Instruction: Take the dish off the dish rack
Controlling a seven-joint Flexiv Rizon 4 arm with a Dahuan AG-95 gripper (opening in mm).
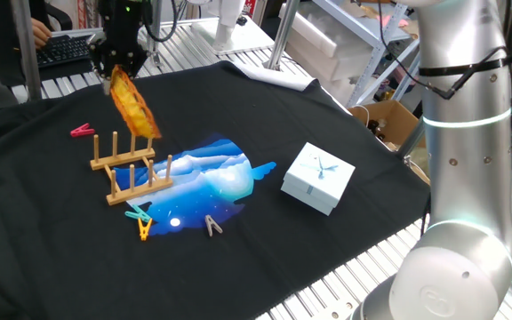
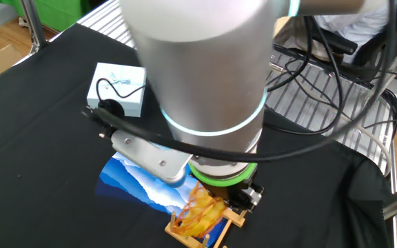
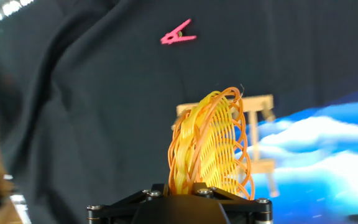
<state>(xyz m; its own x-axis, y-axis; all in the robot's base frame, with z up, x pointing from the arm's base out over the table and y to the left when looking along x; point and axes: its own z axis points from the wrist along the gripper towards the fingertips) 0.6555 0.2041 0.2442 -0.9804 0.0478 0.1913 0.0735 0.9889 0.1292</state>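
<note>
The dish (image 1: 133, 105) is pinched on edge by the jaws of the gripper (image 1: 116, 73), clear above the dish rack (image 1: 130, 165). Removal is judged nearly complete; placement on the surface (image 1: 43, 240) is next required.

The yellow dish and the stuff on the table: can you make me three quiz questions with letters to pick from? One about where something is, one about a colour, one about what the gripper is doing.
1. Where is the dish?
A. Lying on the blue mat
B. Up in the air above the dish rack
C. On top of the white box

2. What colour is the peg lying alone beyond the rack?
A. Pink
B. Green
C. Black

3. What is the gripper doing?
A. Hanging open and empty
B. Pinching the dish's rim
C. Holding a peg

Answers: 1 B, the dish hangs clear of the pegs; 2 A, it shows bright pink on the black cloth; 3 B, the fingers are closed on the dish's edge.
</note>
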